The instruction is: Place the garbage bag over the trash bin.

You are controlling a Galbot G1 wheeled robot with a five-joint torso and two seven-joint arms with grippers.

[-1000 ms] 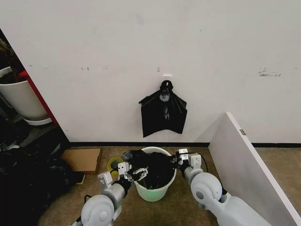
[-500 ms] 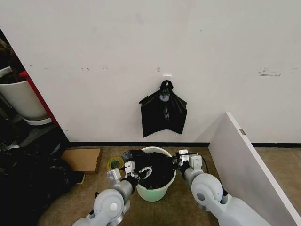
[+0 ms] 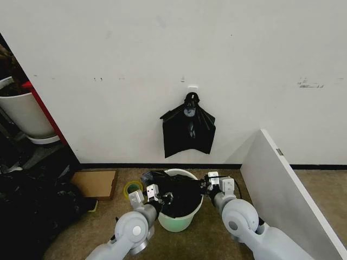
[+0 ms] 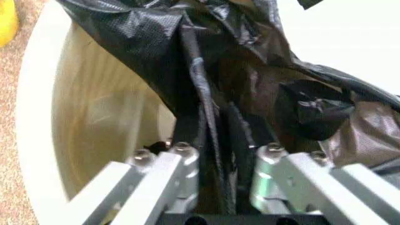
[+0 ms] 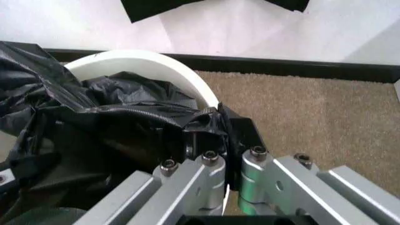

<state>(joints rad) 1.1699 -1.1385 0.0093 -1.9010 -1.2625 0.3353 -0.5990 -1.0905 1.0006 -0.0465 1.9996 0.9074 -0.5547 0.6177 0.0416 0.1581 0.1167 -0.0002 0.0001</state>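
The garbage bag (image 3: 176,195) is bunched inside the trash bin (image 3: 179,219), not yet over its rim. A fold is clamped by the right gripper's jaws, and the left gripper (image 4: 222,154) is closing on another. If stretched unevenly, the thin film could be torn or slipped, or the light bin tipped.

The garbage bag (image 3: 176,196) hides the trash bin's (image 3: 179,221) interior; crumpled plastic covers the right gripper's (image 5: 226,140) fingers.
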